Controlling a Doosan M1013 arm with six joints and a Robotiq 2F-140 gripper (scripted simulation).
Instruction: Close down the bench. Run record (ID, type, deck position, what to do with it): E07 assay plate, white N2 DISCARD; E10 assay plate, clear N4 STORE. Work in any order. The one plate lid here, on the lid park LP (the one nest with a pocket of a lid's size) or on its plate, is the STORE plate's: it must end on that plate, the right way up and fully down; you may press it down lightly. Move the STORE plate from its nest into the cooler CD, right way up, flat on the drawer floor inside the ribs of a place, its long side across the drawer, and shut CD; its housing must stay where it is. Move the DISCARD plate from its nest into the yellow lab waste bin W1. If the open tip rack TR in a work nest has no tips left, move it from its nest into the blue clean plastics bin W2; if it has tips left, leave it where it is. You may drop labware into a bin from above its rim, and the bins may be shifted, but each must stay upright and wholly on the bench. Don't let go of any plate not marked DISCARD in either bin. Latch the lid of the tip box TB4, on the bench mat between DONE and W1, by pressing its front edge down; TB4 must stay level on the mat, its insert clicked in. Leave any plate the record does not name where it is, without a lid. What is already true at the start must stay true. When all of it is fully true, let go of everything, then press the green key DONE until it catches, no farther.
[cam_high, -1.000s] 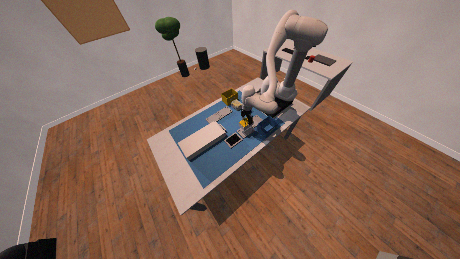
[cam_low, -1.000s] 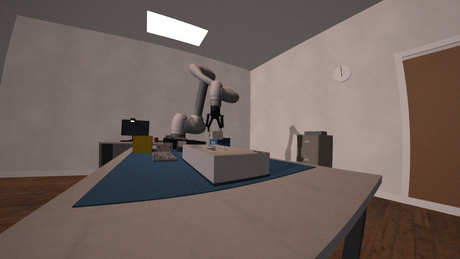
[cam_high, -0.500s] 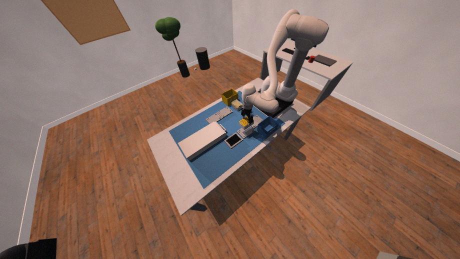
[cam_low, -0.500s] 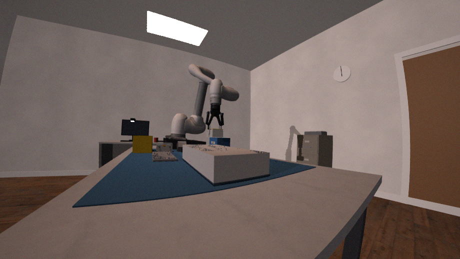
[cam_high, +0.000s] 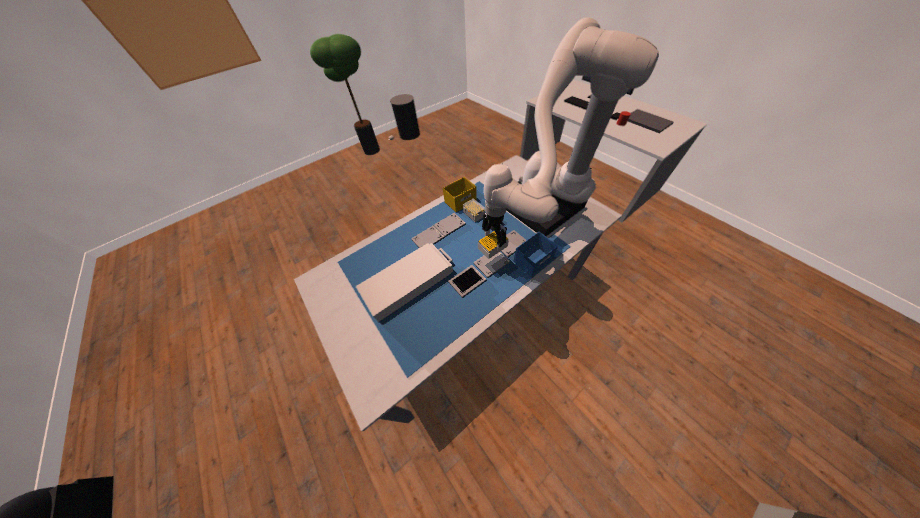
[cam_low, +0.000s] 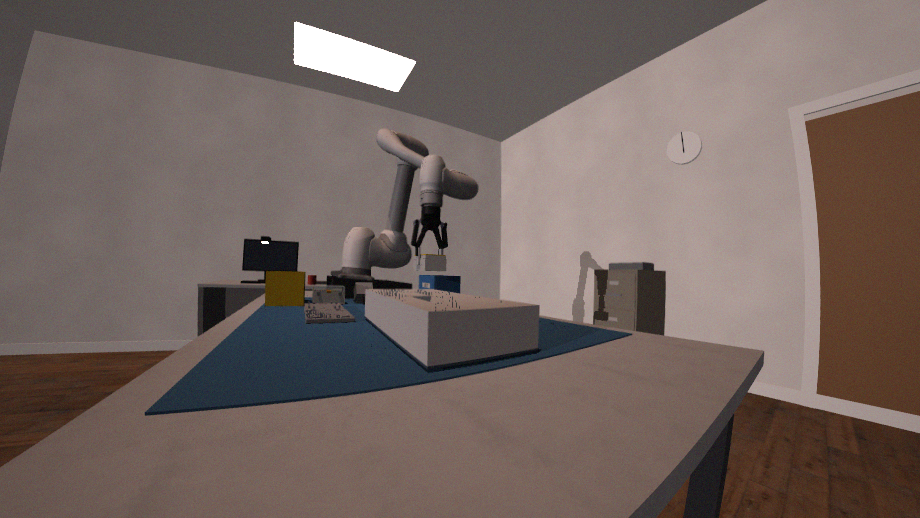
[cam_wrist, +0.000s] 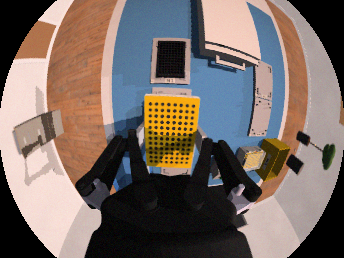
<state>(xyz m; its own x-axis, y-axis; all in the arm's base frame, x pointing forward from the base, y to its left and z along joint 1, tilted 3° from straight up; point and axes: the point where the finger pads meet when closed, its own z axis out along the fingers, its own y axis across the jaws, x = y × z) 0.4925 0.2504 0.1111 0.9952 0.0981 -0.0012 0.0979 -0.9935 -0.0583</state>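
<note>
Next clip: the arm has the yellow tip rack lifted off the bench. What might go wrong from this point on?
1. The hand grips the tip rack by its two sides near the middle, so both the rack's ends overhang; it may tilt or slip during travel.
2. The blue bin stands near the table edge; a drop from well above its rim may bounce out or nudge the bin.
3. The black plate lies close by; a low swing may clip it.
</note>
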